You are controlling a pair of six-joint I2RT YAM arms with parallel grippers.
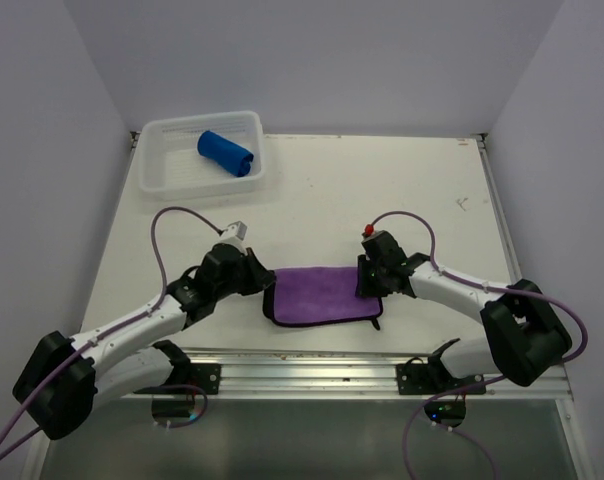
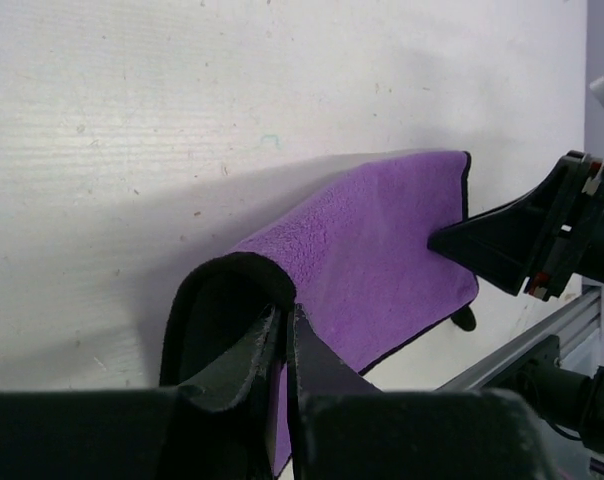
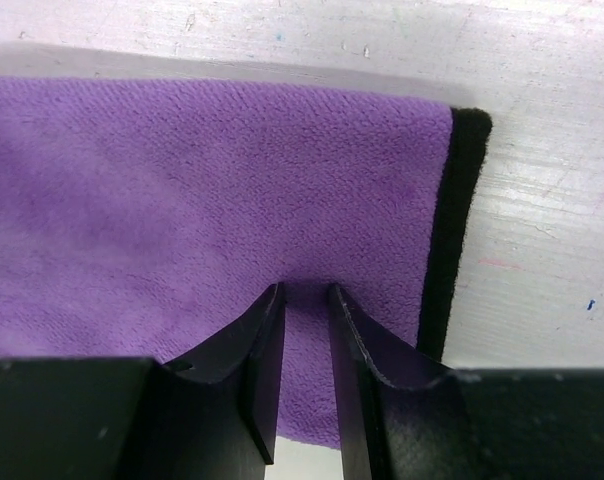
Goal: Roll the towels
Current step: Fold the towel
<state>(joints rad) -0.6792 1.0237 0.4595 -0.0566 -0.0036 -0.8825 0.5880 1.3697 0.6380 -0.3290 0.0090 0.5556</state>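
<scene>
White table (image 1: 332, 190) fills the overhead view, with a mesh basket (image 1: 157, 170) at its far left corner holding the blue towel (image 1: 226, 153), already a roll, its long axis slanting from back left to front right. The purple towel (image 1: 322, 296) lies near the front edge between the two arms, its long axis running left to right, parallel to that edge. The left gripper (image 1: 265, 283) is at its left end and the right gripper (image 1: 367, 285) at its right end. From the left wrist, the left gripper (image 2: 285, 320) is clenched on the dark edge at that end of the purple towel (image 2: 372, 250), which arches up off the table in a hump, while the right gripper (image 2: 452, 243) touches the far end. From the right wrist, the right gripper (image 3: 304, 295) has its jaws a little apart, tips resting on the purple towel (image 3: 182, 180) just inside its dark edge (image 3: 452, 220), with nothing visibly clamped. The likely trouble is that the left pinch catches only the edge, so the cloth may slip free. With the right end unclamped, the towel could also slide or skew instead of curling, leaving a crooked, loose roll.
</scene>
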